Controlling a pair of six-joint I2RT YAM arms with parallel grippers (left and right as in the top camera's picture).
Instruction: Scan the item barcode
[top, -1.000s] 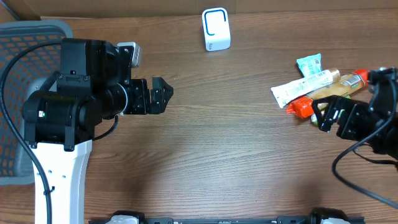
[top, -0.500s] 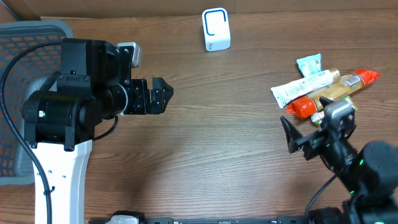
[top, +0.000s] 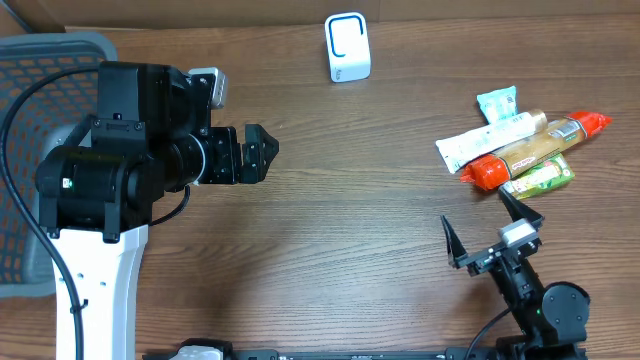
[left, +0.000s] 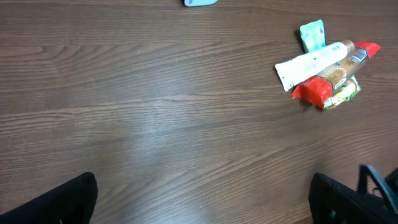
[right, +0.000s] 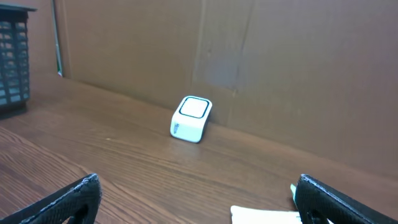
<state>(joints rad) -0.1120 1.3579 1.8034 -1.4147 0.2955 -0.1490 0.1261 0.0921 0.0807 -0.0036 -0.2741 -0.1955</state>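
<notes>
A pile of packaged items lies at the right of the table: a white tube (top: 485, 140), a red-ended brown packet (top: 535, 148), a green packet (top: 542, 178) and a teal sachet (top: 497, 102). The left wrist view shows the same pile (left: 323, 68). The white barcode scanner (top: 347, 47) stands at the far edge, and it faces the right wrist camera (right: 191, 118). My right gripper (top: 478, 225) is open and empty near the front edge, just short of the pile. My left gripper (top: 252, 152) hangs open and empty over the left-centre of the table, far from the items.
A dark mesh basket (top: 40, 60) sits at the far left, also visible in the right wrist view (right: 12, 59). A cardboard wall (right: 280, 56) backs the table behind the scanner. Bare wood lies between the two arms.
My right arm has pulled back from the pile toward the front edge and now points at the far wall. The items lie as before. The left arm has not moved.
</notes>
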